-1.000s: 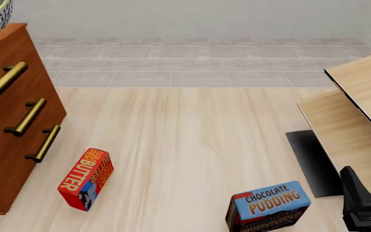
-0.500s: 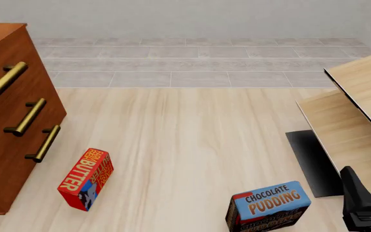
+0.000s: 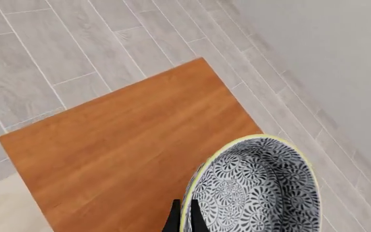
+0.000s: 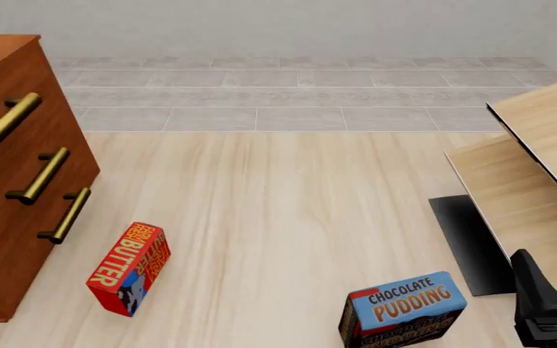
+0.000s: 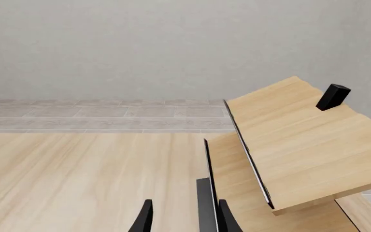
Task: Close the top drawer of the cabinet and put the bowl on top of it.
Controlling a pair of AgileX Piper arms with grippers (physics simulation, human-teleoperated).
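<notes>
In the left wrist view my left gripper (image 3: 185,221) is shut on the pale yellow rim of the blue-and-white swirl bowl (image 3: 256,191). The bowl hangs tilted over one corner of the cabinet's flat reddish-brown top (image 3: 127,145), and part of it overhangs the edge. The front view shows the cabinet (image 4: 8,217) at the far left. The top drawer (image 4: 6,119) looks flush with the two lower drawers. The bowl and the left gripper lie outside that view. My right gripper (image 5: 185,220) is open and holds nothing; its dark fingers (image 4: 535,290) show at the front view's bottom right.
A red butter box (image 4: 128,268) lies on the floor near the cabinet's foot. A blue chocolate pudding box (image 4: 405,308) sits near the front. Pale light-wood furniture (image 4: 539,152) with a dark panel (image 4: 467,243) stands at the right, close to the right gripper.
The bowl showed at the front view's top left one second ago, then slid out of frame to the left over the cabinet. The right arm has stayed still.
</notes>
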